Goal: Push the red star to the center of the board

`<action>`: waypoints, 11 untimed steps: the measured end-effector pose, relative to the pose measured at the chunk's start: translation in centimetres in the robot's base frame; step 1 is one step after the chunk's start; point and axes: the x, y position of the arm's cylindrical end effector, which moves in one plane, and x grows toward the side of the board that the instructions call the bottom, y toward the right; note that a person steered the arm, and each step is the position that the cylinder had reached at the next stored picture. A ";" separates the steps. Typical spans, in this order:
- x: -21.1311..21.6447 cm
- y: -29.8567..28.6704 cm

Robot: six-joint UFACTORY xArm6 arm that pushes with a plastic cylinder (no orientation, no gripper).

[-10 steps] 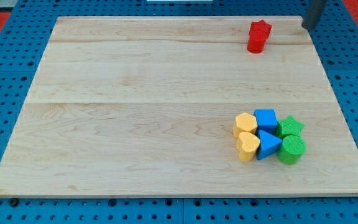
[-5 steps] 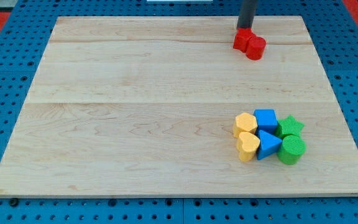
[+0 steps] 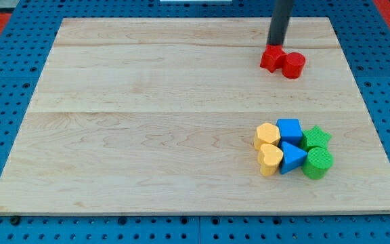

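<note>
The red star (image 3: 271, 59) lies near the view's top right, on the wooden board (image 3: 147, 122). A red cylinder (image 3: 293, 65) touches its right side. My tip (image 3: 275, 45) stands right at the star's top edge, touching it or nearly so. The dark rod rises from the tip out of the view's top.
A tight cluster sits at the view's lower right: a yellow rounded block (image 3: 267, 135), a blue cube (image 3: 290, 129), a green star (image 3: 315, 138), a yellow heart (image 3: 270, 159), a blue triangle (image 3: 292, 157) and a green cylinder (image 3: 317, 163). A blue pegboard surrounds the board.
My tip came in from the top right corner to just above the red blocks. The red star and red cylinder slid down the view, and the cylinder now sits further right.
</note>
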 end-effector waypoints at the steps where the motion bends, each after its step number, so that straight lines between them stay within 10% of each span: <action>1: 1.3 0.9; 6: 7.2 -13.3; 9: 6.5 0.2; 11: 11.0 -1.6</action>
